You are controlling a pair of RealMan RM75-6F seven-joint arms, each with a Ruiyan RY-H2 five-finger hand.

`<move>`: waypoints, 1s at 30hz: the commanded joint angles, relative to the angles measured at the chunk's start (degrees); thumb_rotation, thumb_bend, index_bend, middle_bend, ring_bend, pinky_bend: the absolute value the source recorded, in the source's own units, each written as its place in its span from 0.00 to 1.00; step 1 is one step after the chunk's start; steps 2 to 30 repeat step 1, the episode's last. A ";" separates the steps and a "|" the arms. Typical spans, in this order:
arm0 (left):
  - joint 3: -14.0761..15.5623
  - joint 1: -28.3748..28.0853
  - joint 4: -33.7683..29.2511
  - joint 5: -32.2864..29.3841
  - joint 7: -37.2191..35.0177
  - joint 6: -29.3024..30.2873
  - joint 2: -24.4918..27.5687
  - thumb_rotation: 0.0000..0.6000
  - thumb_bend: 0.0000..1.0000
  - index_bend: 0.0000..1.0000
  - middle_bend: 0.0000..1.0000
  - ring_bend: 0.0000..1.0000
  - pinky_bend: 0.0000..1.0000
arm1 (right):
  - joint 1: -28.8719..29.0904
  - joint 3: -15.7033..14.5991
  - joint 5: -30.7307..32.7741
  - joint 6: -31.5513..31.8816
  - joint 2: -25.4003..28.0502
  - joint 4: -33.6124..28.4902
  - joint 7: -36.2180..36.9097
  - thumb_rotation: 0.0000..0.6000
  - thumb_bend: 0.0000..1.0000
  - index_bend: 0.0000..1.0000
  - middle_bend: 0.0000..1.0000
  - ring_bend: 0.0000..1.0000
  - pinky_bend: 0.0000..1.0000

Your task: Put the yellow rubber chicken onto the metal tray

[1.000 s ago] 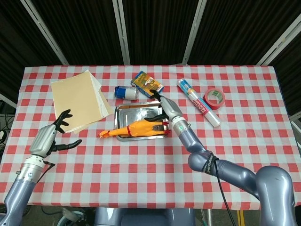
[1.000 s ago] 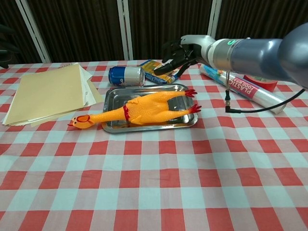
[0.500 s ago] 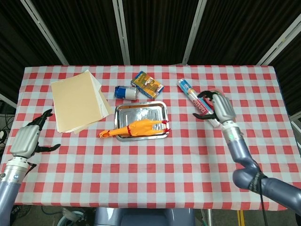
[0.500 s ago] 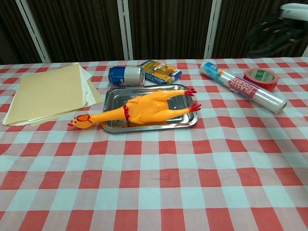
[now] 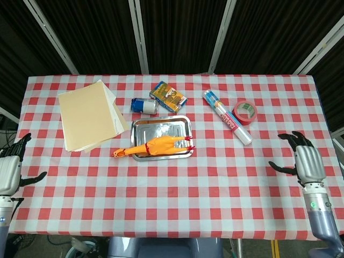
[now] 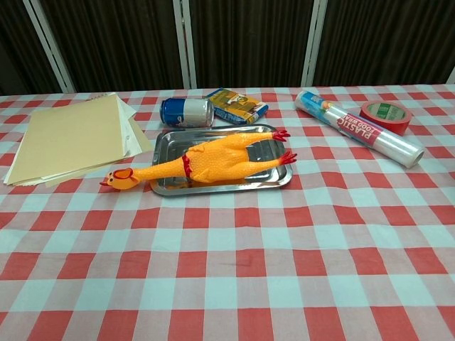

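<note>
Both hands hold nothing, fingers spread: the left hand (image 5: 9, 173) and the right hand (image 5: 306, 163) sit at the table's far sides. Between them, well apart from each, the yellow rubber chicken (image 5: 157, 145) lies on the metal tray (image 5: 161, 125), head poking off toward the left hand.

The yellow rubber chicken (image 6: 213, 160) lies lengthwise in the metal tray (image 6: 274, 179), its head and neck hanging over the tray's 9 o'clock rim onto the checked worktop (image 6: 227, 284). A blue can (image 6: 186, 111) lies on its side at the tray's 11 o'clock, just beside a small box (image 6: 237, 105). Beige folders (image 6: 67, 138) sit at 9 o'clock; a plastic wrap roll (image 6: 359, 129) and red tape (image 6: 385, 115) at 2 o'clock.
</note>
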 commanded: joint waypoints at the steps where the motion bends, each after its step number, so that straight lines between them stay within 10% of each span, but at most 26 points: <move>1: 0.81 1.01 -0.57 1.12 -0.03 0.56 0.61 1.00 0.00 0.00 0.12 0.13 0.18 | -1.97 -0.95 -1.50 2.17 0.44 -1.11 -0.88 0.84 0.18 0.24 0.28 0.13 0.21; 30: 0.81 1.01 -0.57 1.12 -0.03 0.56 0.61 1.00 0.00 0.00 0.12 0.13 0.18 | -1.97 -0.95 -1.50 2.17 0.44 -1.11 -0.88 0.84 0.18 0.24 0.28 0.13 0.21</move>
